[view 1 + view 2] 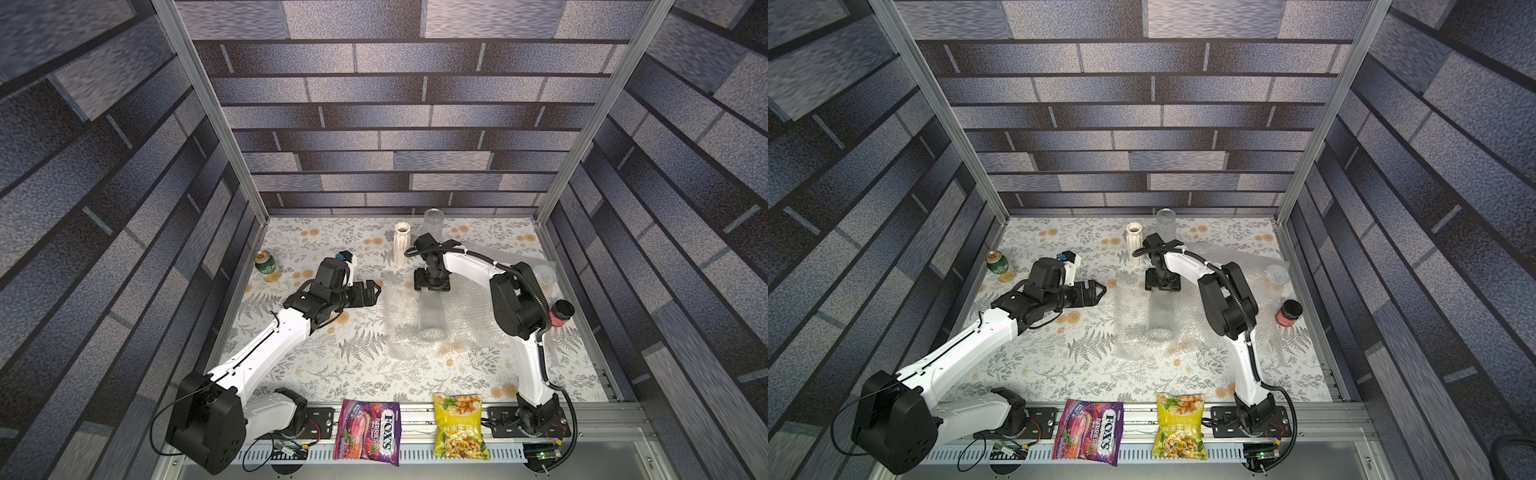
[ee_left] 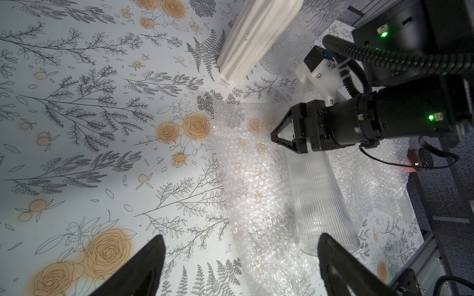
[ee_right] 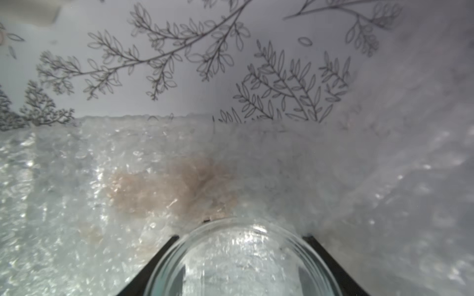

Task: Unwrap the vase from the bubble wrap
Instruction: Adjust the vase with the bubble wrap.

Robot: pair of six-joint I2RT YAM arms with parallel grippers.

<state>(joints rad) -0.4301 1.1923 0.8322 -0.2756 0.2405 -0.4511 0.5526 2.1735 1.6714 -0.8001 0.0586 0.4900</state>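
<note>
Vase (image 1: 432, 316) lies on bubble wrap (image 1: 398, 299); purple bag (image 1: 368, 432) reads "FOX'S BERRIES".

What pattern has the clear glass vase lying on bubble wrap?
Fine lengthwise ribs on the clear glass vase, clearest in left wrist view.

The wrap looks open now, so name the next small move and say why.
Probably lift the vase off the wrap with the right gripper. It seems to grip the vase's far end, the wrap lies spread out beneath, and the left gripper hangs open beside the wrap, touching nothing.
</note>
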